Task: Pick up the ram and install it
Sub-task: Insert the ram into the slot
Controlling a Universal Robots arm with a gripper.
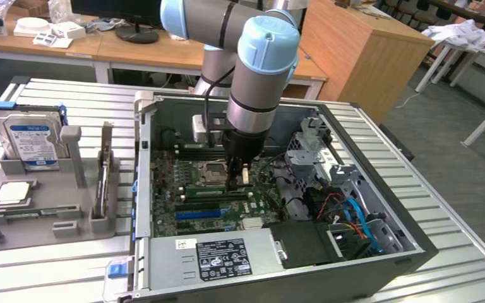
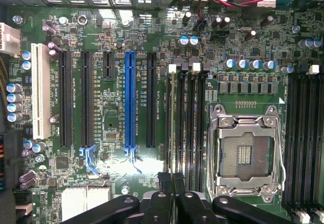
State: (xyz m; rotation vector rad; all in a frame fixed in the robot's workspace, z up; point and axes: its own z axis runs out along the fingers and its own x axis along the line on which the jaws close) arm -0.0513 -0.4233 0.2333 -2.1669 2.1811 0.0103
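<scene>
My gripper (image 1: 240,182) hangs low inside the open computer case (image 1: 144,189), and its dark fingertips (image 2: 166,183) are drawn together with no real gap; I cannot tell whether they pinch anything. At the exterior view's left, well apart from me, the grey tray (image 1: 61,199) carries the blue-labelled hard drive (image 1: 28,142) standing upright and the square CPU chip (image 1: 13,192) lying flat. Further right is the motherboard (image 1: 171,189). On it, the long blue slot (image 2: 130,100) sits beside a bank of memory slots (image 2: 191,123), with the empty CPU socket (image 2: 248,153) just beyond. In line with my fingertips, a thin pale strip runs along the memory slot nearest the blue one. I take that strip for the ram (image 2: 172,123) seen edge-on, in or just over that slot, though I cannot tell whether it is seated. Coloured cables (image 1: 352,218) lie at the exterior view's right, clear of me. I judge the pick-up finished and the install step in hand. Seating calls for the stick to be square along the slot, with pressure straight down and even at both ends, since a tilt could jam it or leave it half in.
</scene>
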